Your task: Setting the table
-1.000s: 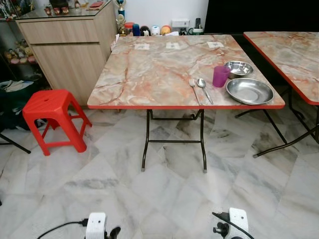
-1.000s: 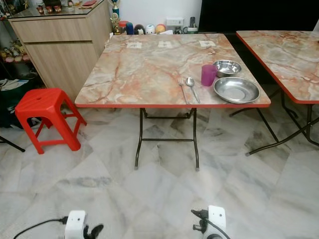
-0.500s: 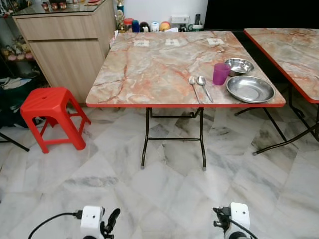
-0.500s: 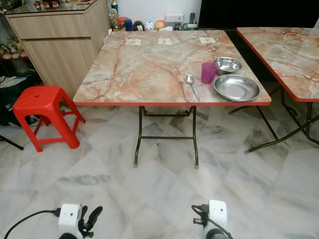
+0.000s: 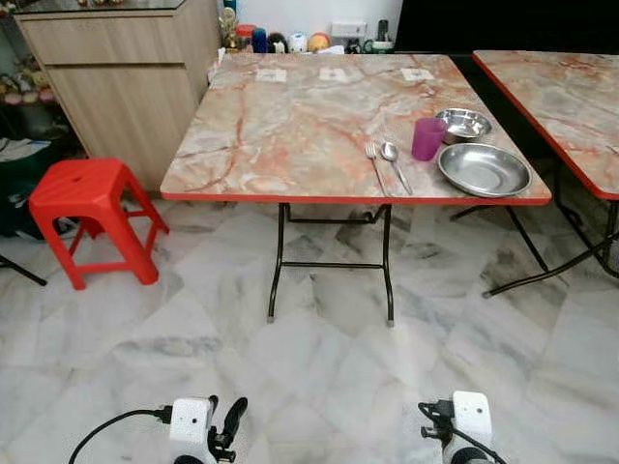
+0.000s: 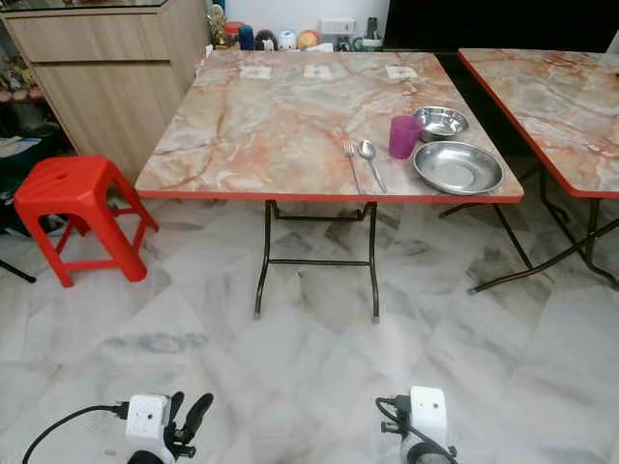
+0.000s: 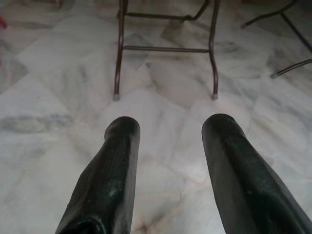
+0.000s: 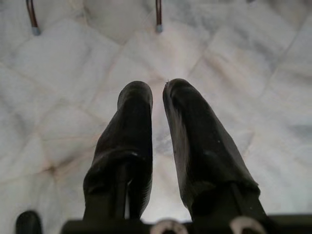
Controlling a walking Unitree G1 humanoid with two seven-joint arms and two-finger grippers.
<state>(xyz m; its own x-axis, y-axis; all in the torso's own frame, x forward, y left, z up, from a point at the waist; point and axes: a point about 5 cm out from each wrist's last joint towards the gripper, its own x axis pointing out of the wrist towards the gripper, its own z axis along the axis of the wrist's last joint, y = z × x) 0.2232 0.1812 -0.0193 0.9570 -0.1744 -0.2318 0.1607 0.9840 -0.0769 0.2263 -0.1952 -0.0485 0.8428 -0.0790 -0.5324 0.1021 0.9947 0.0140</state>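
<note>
1. Holds nothing in either tool: a wide spread at the left gripper (image 7: 170, 127), a narrow, nearly closed gap at the right gripper (image 8: 157, 92), both low over the marble floor (image 5: 319, 367) and well apart from the table (image 5: 290, 126).
2. Finds the tableware bunched at the table's near right corner: steel plate (image 5: 484, 170) close to the red edge, steel bowl (image 5: 463, 124) just behind it, purple cup (image 5: 427, 138) beside the bowl, fork (image 5: 373, 164) and spoon (image 5: 394, 164) side by side to the cup's left.
3. Risks a bump while closing in: metal table legs (image 5: 334, 261) straight ahead, red stool (image 5: 82, 198) to the left, second table (image 5: 571, 97) close on the right. Probably jolts the whole setting if a leg gets struck.
4. Risks pushing the plate off the edge if reached from the far side or nudged with a raised arm, given how near the rim it sits.
5. Risks toppling the cup while going for the cutlery or the bowl; light, upright, and crowded between them.
6. Likely struggles with the fork and spoon: thin, flat on a smooth top, apt to slide or scatter under thick fingers.
7. Needs the right tool widened before any grasp; otherwise shoves rather than grips.
8. Could snag the loose cable (image 5: 106, 435) by the left wrist during a lift.
</note>
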